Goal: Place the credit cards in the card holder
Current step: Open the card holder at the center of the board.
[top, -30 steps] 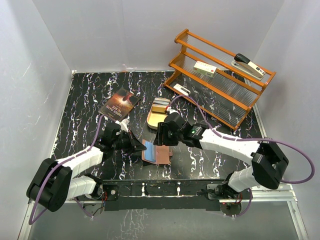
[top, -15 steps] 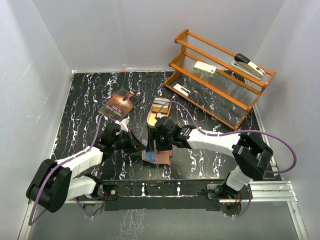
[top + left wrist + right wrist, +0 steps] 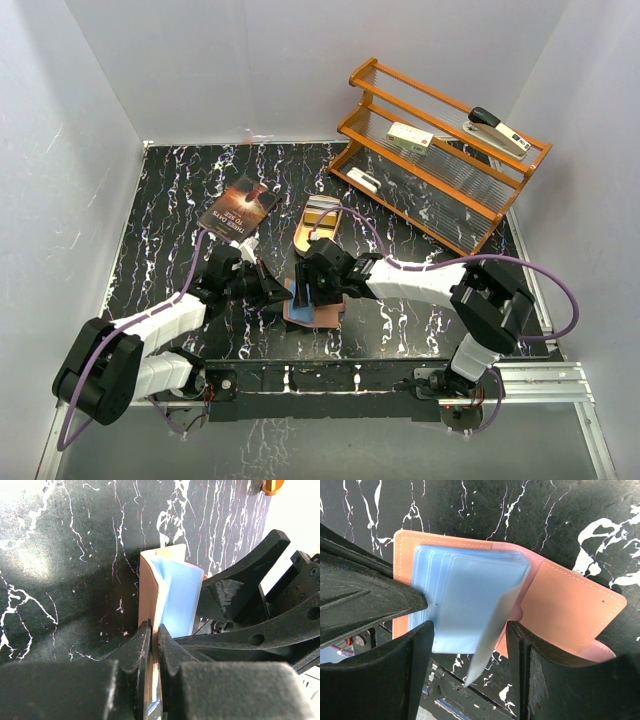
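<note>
The wallet (image 3: 570, 605) lies open on the black marbled table (image 3: 170, 220), near its front edge and between our two claws. Our left claw (image 3: 154, 640) is closed on the wallet's left flap, pinching the tan leather edge between both fingers. Inside that flap we see blue plastic sleeves (image 3: 460, 605) for cards.

Our right claw (image 3: 470, 670) hangs over the open wallet with its jaws apart. A thin, pale grey-blue sheet (image 3: 495, 630) stands tilted between them, close to one finger but not pinched. It is too blurred for us to tell whether it is a card or a loose leaf of the sleeves.

Just behind the wallet sits a tan oval tin (image 3: 300, 238) holding flat pieces too small to name. A dark book (image 3: 240, 208) lies left of the tin. At the far right, a wooden rack (image 3: 450, 185) carries a stapler (image 3: 497, 130) and a white box (image 3: 410, 137).
</note>
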Robot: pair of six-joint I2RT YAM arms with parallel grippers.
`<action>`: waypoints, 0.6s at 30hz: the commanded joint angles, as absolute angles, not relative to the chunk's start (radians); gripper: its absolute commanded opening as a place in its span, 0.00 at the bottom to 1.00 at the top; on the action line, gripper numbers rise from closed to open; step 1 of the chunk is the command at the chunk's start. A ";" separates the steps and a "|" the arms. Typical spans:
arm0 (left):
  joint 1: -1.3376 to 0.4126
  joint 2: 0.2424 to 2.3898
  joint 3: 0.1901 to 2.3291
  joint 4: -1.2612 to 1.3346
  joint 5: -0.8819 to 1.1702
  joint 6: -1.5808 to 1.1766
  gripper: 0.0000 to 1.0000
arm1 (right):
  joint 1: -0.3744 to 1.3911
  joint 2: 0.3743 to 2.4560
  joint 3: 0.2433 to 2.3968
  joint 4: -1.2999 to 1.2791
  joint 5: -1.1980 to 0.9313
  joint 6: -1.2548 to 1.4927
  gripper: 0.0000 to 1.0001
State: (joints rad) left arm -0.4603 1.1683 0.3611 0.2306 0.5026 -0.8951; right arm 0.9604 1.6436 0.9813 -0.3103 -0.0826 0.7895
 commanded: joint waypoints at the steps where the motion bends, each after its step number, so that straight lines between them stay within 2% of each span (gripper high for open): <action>1: -0.463 1.160 0.374 0.224 0.504 -0.882 0.00 | 0.965 1.615 0.990 -0.297 -0.039 0.778 0.57; 7: -0.463 1.158 0.381 0.196 0.488 -0.864 0.00 | 0.964 1.587 0.995 -0.317 -0.021 0.777 0.61; 18: -0.463 1.153 0.380 0.192 0.488 -0.865 0.00 | 0.965 1.575 1.005 -0.436 0.113 0.765 0.58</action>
